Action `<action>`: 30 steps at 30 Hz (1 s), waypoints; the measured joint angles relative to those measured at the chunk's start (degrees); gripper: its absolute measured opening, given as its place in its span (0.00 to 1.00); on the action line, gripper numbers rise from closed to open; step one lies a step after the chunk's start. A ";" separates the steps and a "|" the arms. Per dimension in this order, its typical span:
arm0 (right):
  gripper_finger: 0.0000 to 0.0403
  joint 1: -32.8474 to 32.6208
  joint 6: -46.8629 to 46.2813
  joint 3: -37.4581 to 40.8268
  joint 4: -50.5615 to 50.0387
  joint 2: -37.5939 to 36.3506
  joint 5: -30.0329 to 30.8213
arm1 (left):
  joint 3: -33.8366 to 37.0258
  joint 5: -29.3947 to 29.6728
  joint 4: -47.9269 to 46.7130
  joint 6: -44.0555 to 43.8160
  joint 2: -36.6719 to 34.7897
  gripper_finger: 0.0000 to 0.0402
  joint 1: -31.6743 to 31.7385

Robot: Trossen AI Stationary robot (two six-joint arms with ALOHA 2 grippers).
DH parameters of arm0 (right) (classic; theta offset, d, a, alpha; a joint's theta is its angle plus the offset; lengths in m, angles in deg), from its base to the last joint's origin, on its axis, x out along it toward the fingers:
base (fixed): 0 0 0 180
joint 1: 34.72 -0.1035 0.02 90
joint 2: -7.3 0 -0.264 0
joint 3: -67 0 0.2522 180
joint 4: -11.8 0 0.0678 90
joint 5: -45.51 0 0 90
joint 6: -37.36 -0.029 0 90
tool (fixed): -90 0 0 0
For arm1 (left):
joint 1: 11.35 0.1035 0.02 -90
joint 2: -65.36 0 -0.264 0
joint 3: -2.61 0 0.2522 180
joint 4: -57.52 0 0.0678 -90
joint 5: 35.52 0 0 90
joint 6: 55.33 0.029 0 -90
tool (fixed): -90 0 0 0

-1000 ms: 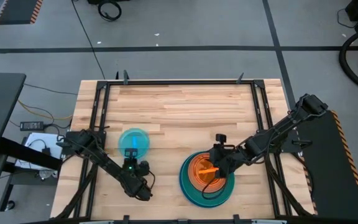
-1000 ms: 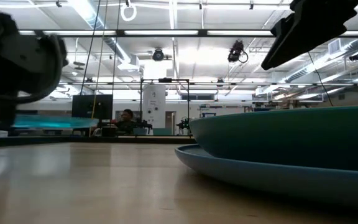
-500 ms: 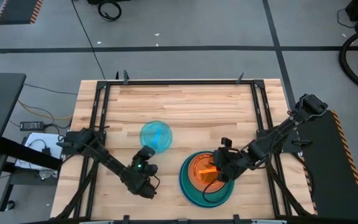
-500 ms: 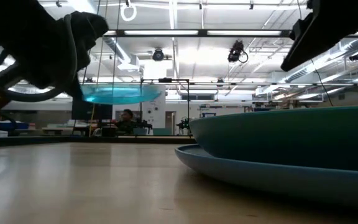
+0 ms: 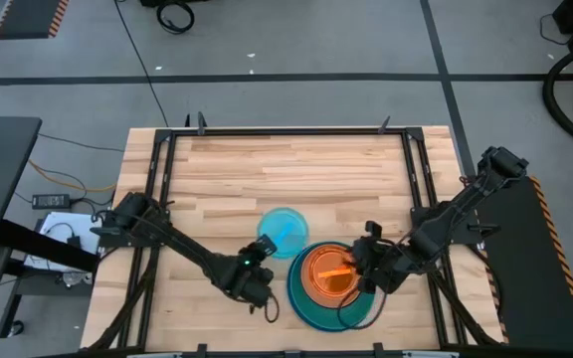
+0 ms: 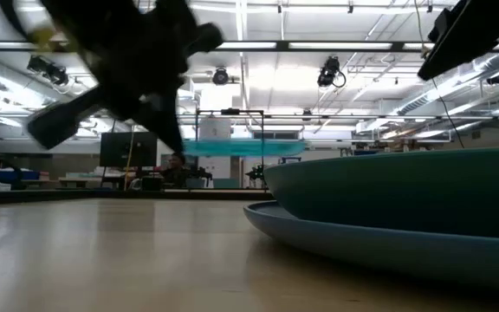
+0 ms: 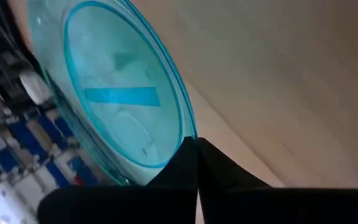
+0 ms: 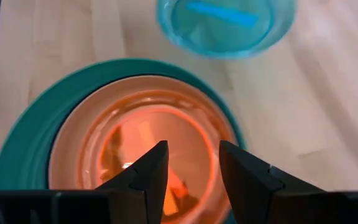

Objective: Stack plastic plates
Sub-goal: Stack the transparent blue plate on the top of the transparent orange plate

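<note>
High view: the stack of plates (image 5: 331,283) sits on the wooden tabletop (image 5: 296,169) near its front edge, a teal plate at the bottom and an orange plate (image 5: 328,271) on top. The cyan plate (image 5: 283,234) hangs just beside the stack, toward the left arm's side, its rim close to the stack's rim. The left hand (image 5: 258,271) grips the cyan plate by the edge nearest the front of the tabletop. The right hand (image 5: 363,270) hovers over the stack on the side away from the cyan plate.

Low view: the stack (image 6: 405,208) fills the near foreground, a flat blue plate under a deeper teal one. The cyan plate (image 6: 243,148) is seen edge-on and level, raised clear of the tabletop (image 6: 111,251) at about the height of the stack's top. The left hand (image 6: 137,74) is a dark blurred mass beside it.

Left wrist view: the two fingers (image 7: 176,171) are pressed together on the rim of the cyan plate (image 7: 120,106), which shows a darker blue stripe across its middle.

Right wrist view: the fingers (image 8: 145,171) stand apart, holding nothing, directly above the orange plate (image 8: 145,143). The teal plate (image 8: 23,155) rings it. The cyan plate (image 8: 225,22) lies just beyond the stack.
</note>
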 joint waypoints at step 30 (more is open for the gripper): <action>0.38 -7.06 -21.07 1.14 -26.77 -8.43 12.52 | 0.03 -30.23 41.46 57.09 -0.77 0.00 7.37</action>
